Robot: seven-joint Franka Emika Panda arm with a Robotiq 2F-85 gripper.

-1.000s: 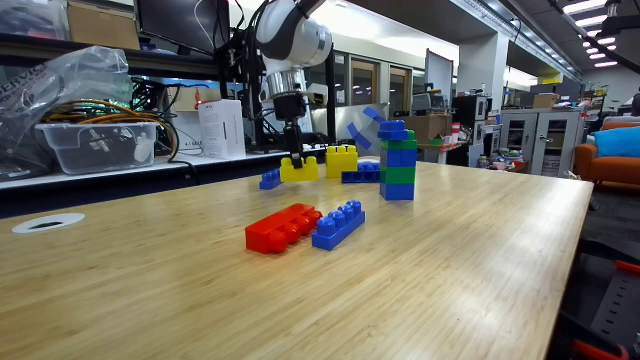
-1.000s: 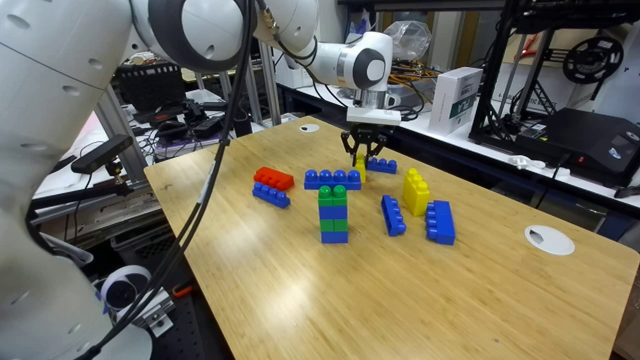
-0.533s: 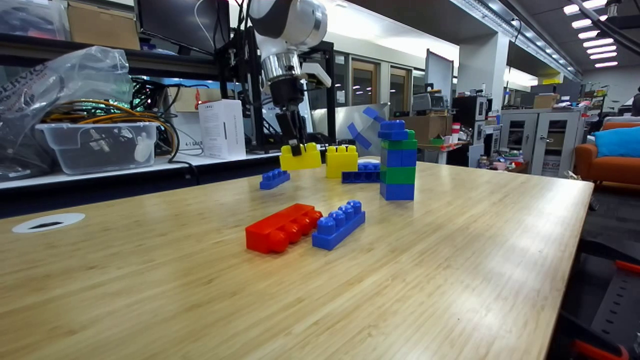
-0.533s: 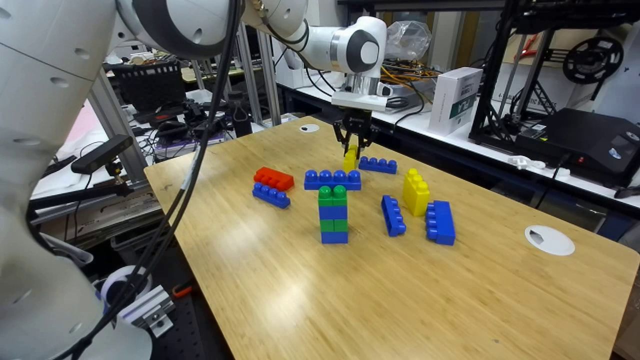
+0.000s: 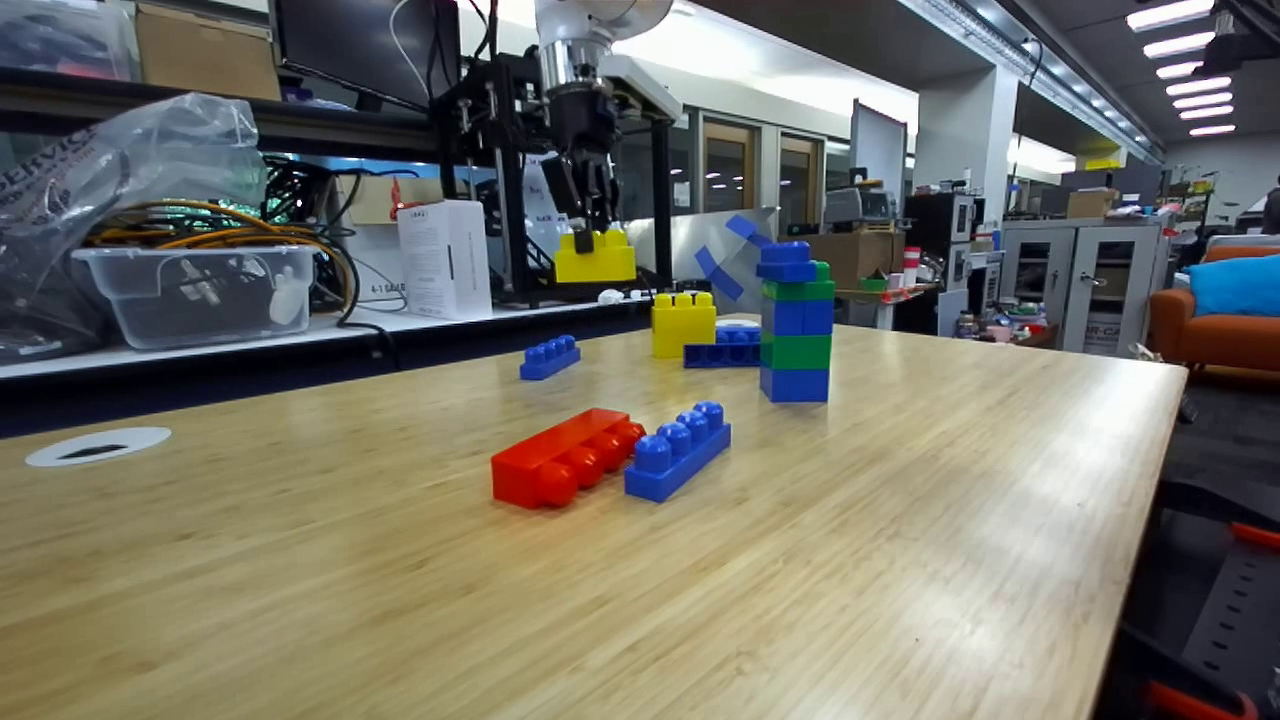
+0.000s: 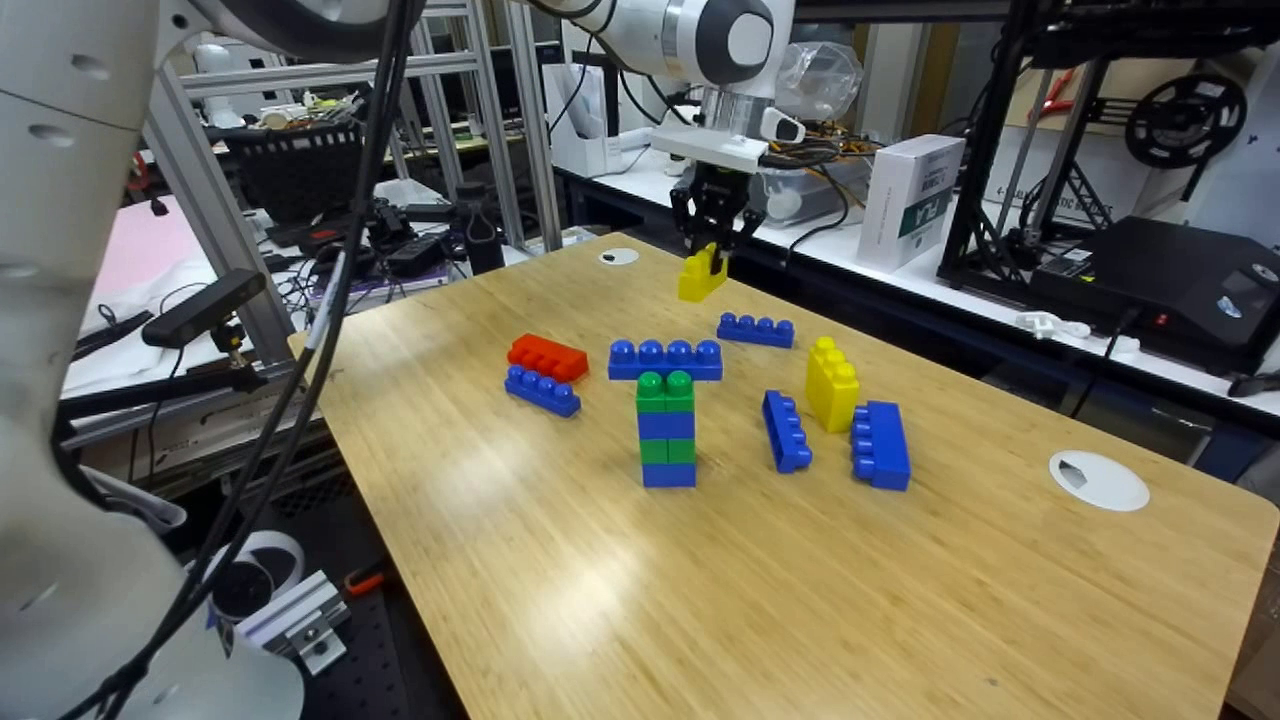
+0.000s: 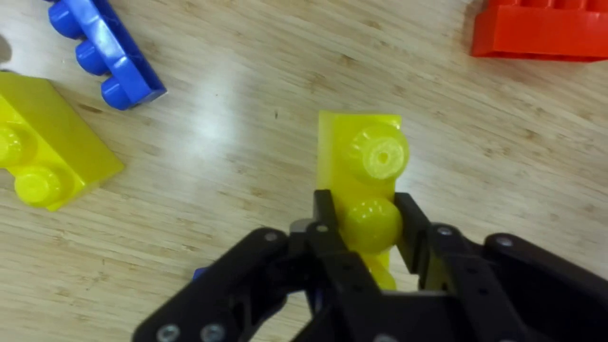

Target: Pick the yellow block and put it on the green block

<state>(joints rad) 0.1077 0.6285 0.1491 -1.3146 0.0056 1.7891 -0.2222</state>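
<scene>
— Gripper, shown closed upon the yellow block: the fingers bear on its two sides, astride one stud, and the block hangs in the air.

— Its position with respect to the stack, in an exterior view?

— Beyond the stack and well apart from it. The green block, taken to be the upper of two green layers, forms the stack's upper course, two of its studs exposed. The step in hand is judged to be the carry; placement remains.

— What might spoil the placement?

— Chiefly the blue brick, which lies across the top of the stack beside those studs. Should the yellow block arrive too low or too close, contact would probably displace this brick or topple the stack, which is tall and narrow.

— And the grip itself?

— Slender fingers span only part of the block's length; an off-centre press could turn the block between them, leaving its underside misaligned with the studs. Release before full seating would likely let it tip off.
</scene>
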